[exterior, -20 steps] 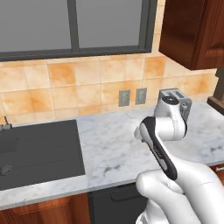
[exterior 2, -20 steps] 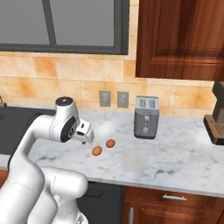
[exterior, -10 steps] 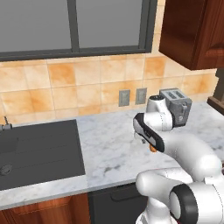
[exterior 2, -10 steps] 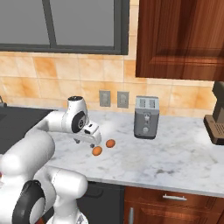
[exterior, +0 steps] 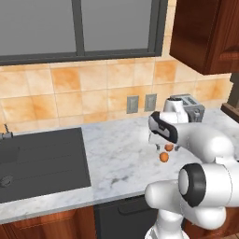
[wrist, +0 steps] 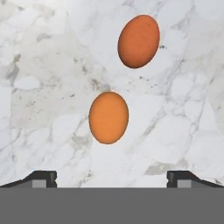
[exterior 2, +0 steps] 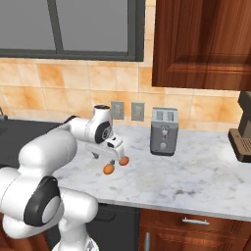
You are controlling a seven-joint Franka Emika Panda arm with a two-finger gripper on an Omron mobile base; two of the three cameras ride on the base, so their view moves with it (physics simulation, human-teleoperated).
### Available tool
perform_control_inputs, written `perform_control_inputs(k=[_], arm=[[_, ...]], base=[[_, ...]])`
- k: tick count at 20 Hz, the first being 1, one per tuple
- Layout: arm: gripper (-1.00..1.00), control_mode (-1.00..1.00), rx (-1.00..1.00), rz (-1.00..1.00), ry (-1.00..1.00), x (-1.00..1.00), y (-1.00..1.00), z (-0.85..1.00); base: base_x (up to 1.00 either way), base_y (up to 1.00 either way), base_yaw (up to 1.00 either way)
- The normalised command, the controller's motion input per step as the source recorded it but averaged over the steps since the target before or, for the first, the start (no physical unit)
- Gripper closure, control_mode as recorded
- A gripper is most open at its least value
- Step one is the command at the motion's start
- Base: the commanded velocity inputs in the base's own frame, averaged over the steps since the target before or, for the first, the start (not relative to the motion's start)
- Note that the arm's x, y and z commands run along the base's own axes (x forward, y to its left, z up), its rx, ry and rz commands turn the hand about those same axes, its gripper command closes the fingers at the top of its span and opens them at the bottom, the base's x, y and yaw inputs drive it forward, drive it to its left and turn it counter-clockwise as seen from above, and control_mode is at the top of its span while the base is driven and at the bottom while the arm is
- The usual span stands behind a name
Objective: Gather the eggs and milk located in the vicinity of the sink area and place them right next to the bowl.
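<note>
- The white marble counter (exterior: pixel 116 154) runs under a tan tiled wall, with dark wooden cabinets overhead.
- The black sink basin (exterior: pixel 39 161) is sunk into the counter's left end, well apart from the eggs.
- The silver two-slot toaster (exterior 2: pixel 163 131) stands upright by the wall, to the right of the arm in the right base view.
- The gripper (exterior 2: pixel 110 160) hangs low over the counter with its jaws spread wide and nothing between them — the two dark fingertips (wrist: pixel 41 178) sit far apart at the bottom of the hand view.
- Two orange-brown eggs lie on the marble just beneath it: the nearer egg (wrist: pixel 108 117) sits between the fingertips' lines, and the darker egg (wrist: pixel 138 41) lies beyond it — near, but not touching.
</note>
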Motion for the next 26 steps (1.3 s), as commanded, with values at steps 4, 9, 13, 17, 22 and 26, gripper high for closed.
perform_control_inputs(k=[4,9,13,17,22,26], arm=[[-1.00,-1.00,0.03,0.02,0.00,0.06,-0.03,-0.60],[-1.00,-1.00,0.00,0.00,0.00,0.14,-0.12,-0.37],[-1.00,-1.00,0.00,0.00,0.00,0.22,-0.06,-0.21],[-1.00,-1.00,0.00,-0.01,0.00,0.09,0.00,-0.09],[-1.00,-1.00,0.00,-0.01,0.00,0.00,0.00,-0.37],[-1.00,-1.00,0.00,0.00,0.02,0.00,0.00,-0.08]], base=[[0.00,0.00,0.00],[0.00,0.00,0.00],[0.00,0.00,0.00],[0.00,0.00,0.00],[0.00,0.00,0.00],[0.00,0.00,0.00]])
